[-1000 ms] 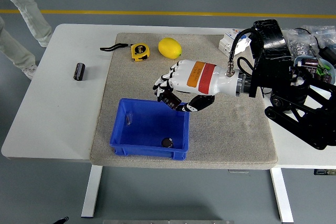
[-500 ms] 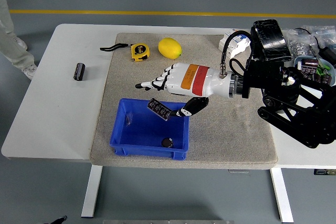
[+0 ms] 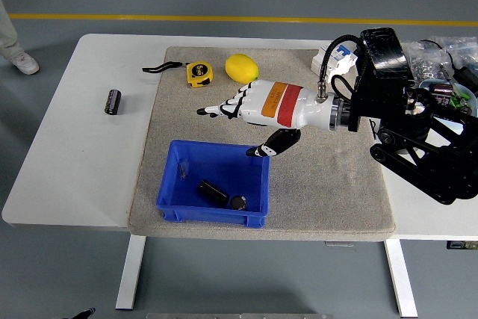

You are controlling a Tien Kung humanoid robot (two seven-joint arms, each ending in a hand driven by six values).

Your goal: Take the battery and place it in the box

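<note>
The blue box [image 3: 213, 181] sits on a grey mat [image 3: 328, 184] that covers the middle of the white surface [image 3: 67, 155], close to the mat's near edge. Inside the box, a black battery [image 3: 212, 193] lies on its side on the floor of the box, toward the near wall, and just to its right a second, smaller dark battery [image 3: 237, 202] stands beside it, the two nearly touching. The right robot hand [image 3: 250, 113] hangs above the box's far right corner, white with an orange and red band on its back, its fingers [image 3: 216, 110] stretched out wide toward the left and its thumb [image 3: 275, 143] pointing down over the box rim; it holds nothing. Beyond the box, at the mat's far edge, a yellow tape measure [image 3: 199, 73] with a black strap lies next to a yellow lemon [image 3: 241, 68]. Well to the left of the box, off the mat on the bare surface, another black battery [image 3: 113, 101] lies alone. To the right of the box, past the black arm, a clutter of small parts and bags [image 3: 441, 65] fills the far right corner of the surface. A person's shoe [image 3: 21, 63] shows on the floor beyond the surface's far left corner.
</note>
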